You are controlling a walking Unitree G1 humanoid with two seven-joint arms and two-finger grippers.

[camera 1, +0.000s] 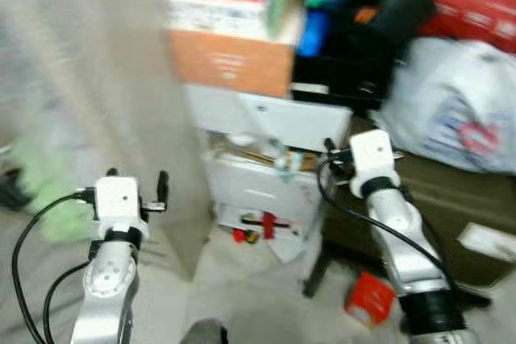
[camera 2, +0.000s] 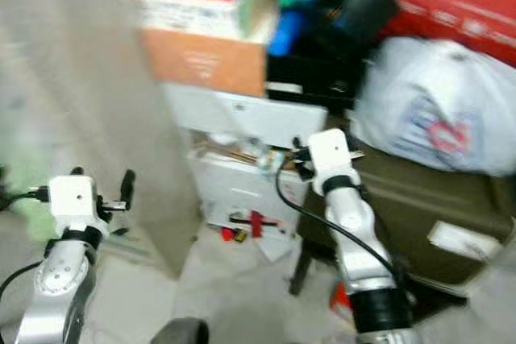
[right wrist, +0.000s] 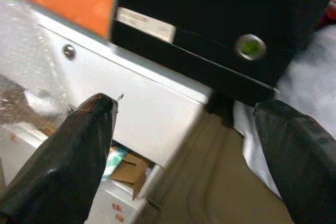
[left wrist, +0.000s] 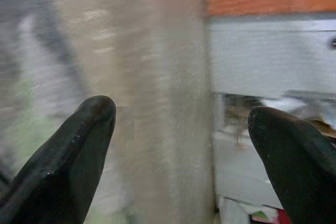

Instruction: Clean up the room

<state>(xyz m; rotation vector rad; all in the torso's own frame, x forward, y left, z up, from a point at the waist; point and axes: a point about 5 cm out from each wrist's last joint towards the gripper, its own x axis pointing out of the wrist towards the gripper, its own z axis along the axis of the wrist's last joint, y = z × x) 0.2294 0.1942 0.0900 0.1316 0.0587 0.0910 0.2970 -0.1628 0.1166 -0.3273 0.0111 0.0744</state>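
**A:** What stands out by material around the white drawer unit [camera 1: 266, 183]?

**B:** The unit itself is smooth white plastic, boxy, with stacked drawers. Its upper drawer front [right wrist: 152, 108] is glossy and has a small round metal stud. On top of the unit sits an orange cardboard box [camera 1: 230, 58] with flat matte sides, and beside that a black hard-edged case [right wrist: 210, 30] carrying a pale label and a round greenish button. To the right of the unit, a crinkled white plastic bag [camera 1: 455, 106] with a red and blue print slumps on a dark olive surface [camera 1: 451, 191]. A pale beige panel [camera 1: 153, 102] rises just left of the unit.

**A:** Anything inside the drawers?

**B:** The middle drawer is ajar and holds mixed clutter: brownish cardboard scraps and something teal. It's too blurred to name more.

**A:** And the mess to be cleared?

**B:** Small red and black bits [camera 1: 258, 227] lie on white paper on the floor at the foot of the unit. A red carton [camera 1: 371, 297] lies on the floor further right, under the olive surface.

**A:** The grippers?

**B:** The left gripper [left wrist: 181, 145] hovers left of the unit, facing the beige panel, its fingers spread wide with nothing between. The right gripper [right wrist: 194, 150] is raised by the unit's upper right corner, fingers likewise wide apart and empty.
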